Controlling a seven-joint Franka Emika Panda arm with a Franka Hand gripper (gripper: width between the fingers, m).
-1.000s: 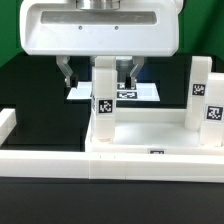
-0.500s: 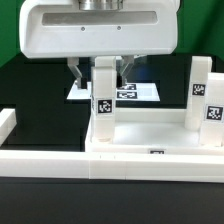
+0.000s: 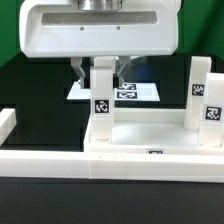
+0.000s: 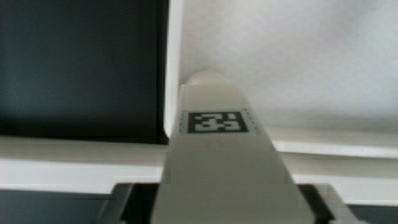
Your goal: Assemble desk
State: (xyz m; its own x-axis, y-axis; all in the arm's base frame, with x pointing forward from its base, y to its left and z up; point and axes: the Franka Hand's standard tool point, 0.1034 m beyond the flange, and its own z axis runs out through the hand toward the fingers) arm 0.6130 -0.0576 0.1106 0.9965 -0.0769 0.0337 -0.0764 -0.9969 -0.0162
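While the white border rail (image 3: 40,158) runs along the near edge of the black table, the desk's tabletop (image 3: 150,140) sits just behind it, a rimmed white tray lying flat, right of centre in the exterior view. Three legs stand upright in it: one at its left corner (image 3: 102,95), tagged on its near face, and two more at the right (image 3: 201,95), carrying one tag each. Up at the left leg, the gripper (image 3: 101,72) comes straight down from above, its bulky white body level and square to the camera, wrist pointing vertically at the table. Both dark fingers (image 3: 79,72) press against the leg's upper sides, one on each flank, so the jaws are clamped on that left leg. From the wrist view, the same leg (image 4: 221,150) rises toward the lens, its tag plain to read, with dark finger pads at its base edges. Farther back, the marker board (image 3: 140,92) lies flat on the table, partly hidden behind the leg and fingers.
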